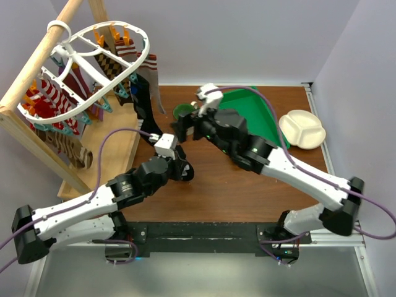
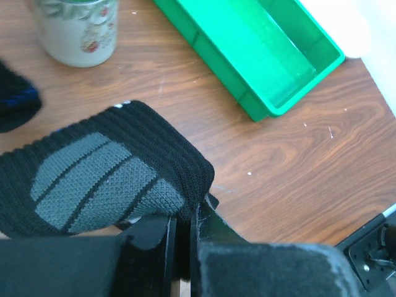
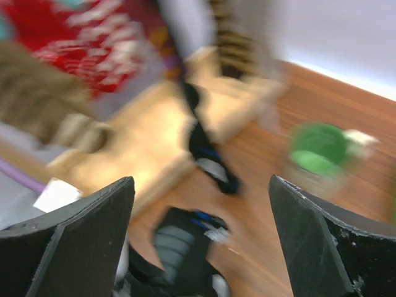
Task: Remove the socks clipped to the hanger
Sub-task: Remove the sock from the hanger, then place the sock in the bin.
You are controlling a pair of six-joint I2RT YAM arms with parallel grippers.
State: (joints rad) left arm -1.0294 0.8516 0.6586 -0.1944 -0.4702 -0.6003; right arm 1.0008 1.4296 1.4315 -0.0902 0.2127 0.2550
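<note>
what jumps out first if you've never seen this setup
The white oval hanger at far left, crowded with striped and checkered socks. Next, the bright green bin at the far side of the table, and mid-table the left gripper shut on a black-and-grey sock, the right gripper open close by.

The large white plastic oval hanger (image 1: 147, 49) with inner ribs is tilted in the upper left of the top view, and orange and teal clips (image 1: 126, 34) hang along its rim. Several socks hang clipped under it: red-and-white striped socks (image 1: 54, 98) at the left, a black-and-tan checkered sock (image 1: 109, 65) near the middle, and a brown sock (image 1: 74, 148) lowest. A long black sock (image 1: 145, 108) reaches down from its right end. In the left wrist view, a black knitted sock with grey panels (image 2: 105, 173) fills the lower left, away from the hanger. Its edge is pinched in the closed left gripper (image 2: 183, 226).
</note>
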